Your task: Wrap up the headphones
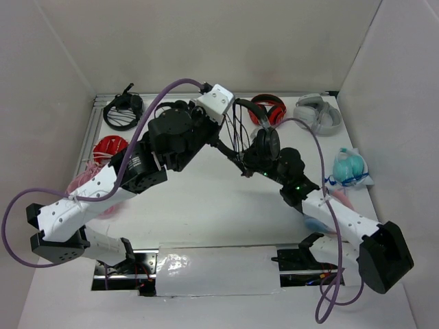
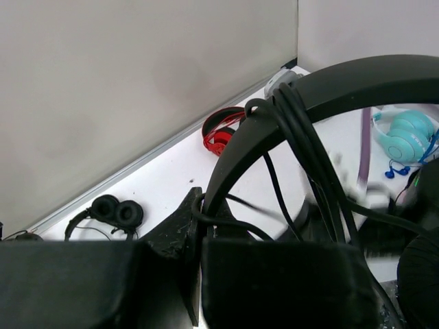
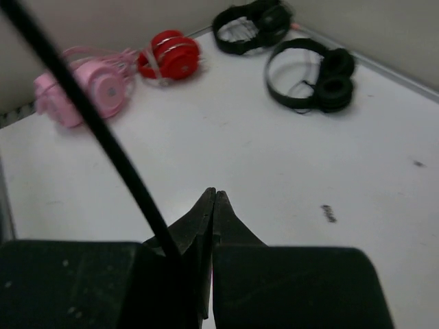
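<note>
Top external view: left arm [image 1: 103, 192], right arm [image 1: 336, 219] bend toward mid-frame. Left fingers [image 2: 171, 236] pinch the headphones [image 2: 370, 82] at the smooth curved band — right fingers [image 3: 230, 226] press together on thin cable [image 3: 103, 130].

White tabletop [image 1: 226, 205], matte, flecked with a few small dark marks [image 3: 328, 214]. Enclosed on three sides by plain off-white panels: back wall [image 1: 219, 41], left wall [image 1: 41, 103], right wall [image 1: 398, 82], joined at straight vertical corners. Pale metal rail [image 1: 171, 96] along the foot of the back wall; second rail [image 1: 85, 140] along the left edge. Glossy crinkled sheet [image 1: 212, 269] laid across the near edge. Even, diffuse lighting; soft shadows only.
</note>
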Tool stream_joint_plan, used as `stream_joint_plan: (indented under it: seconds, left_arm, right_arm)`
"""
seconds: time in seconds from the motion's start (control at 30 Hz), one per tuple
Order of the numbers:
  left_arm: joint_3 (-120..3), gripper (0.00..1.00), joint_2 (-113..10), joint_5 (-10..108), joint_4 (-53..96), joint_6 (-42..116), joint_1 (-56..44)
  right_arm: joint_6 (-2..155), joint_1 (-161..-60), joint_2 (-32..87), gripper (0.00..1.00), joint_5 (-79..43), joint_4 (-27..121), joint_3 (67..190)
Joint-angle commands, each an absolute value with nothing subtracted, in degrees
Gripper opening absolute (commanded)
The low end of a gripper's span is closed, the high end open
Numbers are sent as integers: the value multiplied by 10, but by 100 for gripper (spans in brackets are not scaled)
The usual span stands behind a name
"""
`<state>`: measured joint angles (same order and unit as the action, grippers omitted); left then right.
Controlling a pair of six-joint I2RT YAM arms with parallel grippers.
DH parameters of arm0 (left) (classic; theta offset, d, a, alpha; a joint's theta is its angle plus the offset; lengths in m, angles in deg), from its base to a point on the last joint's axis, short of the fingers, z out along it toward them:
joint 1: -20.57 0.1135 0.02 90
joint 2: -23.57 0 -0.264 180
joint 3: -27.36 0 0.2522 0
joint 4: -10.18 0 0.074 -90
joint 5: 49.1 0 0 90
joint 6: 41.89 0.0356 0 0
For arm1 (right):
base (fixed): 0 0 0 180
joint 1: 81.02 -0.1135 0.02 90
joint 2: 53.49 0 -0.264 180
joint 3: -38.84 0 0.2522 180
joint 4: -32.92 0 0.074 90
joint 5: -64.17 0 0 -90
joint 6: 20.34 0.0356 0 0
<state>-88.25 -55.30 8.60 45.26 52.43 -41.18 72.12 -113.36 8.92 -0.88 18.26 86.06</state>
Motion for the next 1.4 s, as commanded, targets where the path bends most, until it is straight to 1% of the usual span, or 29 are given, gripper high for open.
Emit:
stream_joint_plan:
  seconds: [0.0, 0.13, 0.17, 0.27, 0.4, 0.53, 0.57, 0.73, 0.83, 0.9, 1.03, 1.13, 1.23, 1.37]
  left_arm:
    - [-879, 0, -511, 82, 398, 494, -411]
    - [-858, 0, -495, 112, 424, 486, -411]
    - [-851, 0, -492, 115, 432, 458, -411]
    - [-833, 0, -487, 124, 436, 451, -411]
    - [-811, 0, -482, 136, 448, 445, -411]
    - [-797, 0, -472, 157, 452, 438, -411]
    - [-796, 0, -470, 164, 457, 436, -411]
    - [-787, 0, -465, 229, 478, 435, -412]
    - [-779, 0, -458, 239, 484, 435, -412]
    - [-773, 0, -450, 256, 476, 437, -413]
    - [-780, 0, -440, 260, 466, 437, -413]
    - [-796, 0, -438, 266, 448, 438, -413]
    - [-821, 0, -453, 233, 428, 435, -412]
    - [-872, 0, -496, 161, 397, 449, -412]
  right_arm:
    - [742, -1064, 60, 0, -121, 248, 913]
    - [723, -986, 53, 0, -144, 326, 1022]
    - [718, -975, 53, 0, -148, 346, 1037]
    - [716, -927, 64, 0, -135, 381, 1108]
    - [740, -871, 81, 0, -122, 407, 1165]
    - [758, -838, 119, 0, -143, 451, 1244]
    - [757, -833, 129, 0, -151, 462, 1286]
    - [757, -815, 205, 0, -176, 543, 1408]
    - [758, -782, 236, 0, -180, 567, 1436]
    - [757, -775, 243, 0, -146, 563, 1427]
    - [767, -777, 231, 0, -102, 512, 1331]
    - [783, -781, 229, 0, -32, 473, 1259]
    - [794, -827, 220, 0, -21, 419, 1172]
    - [813, -926, 221, 0, -29, 351, 1083]
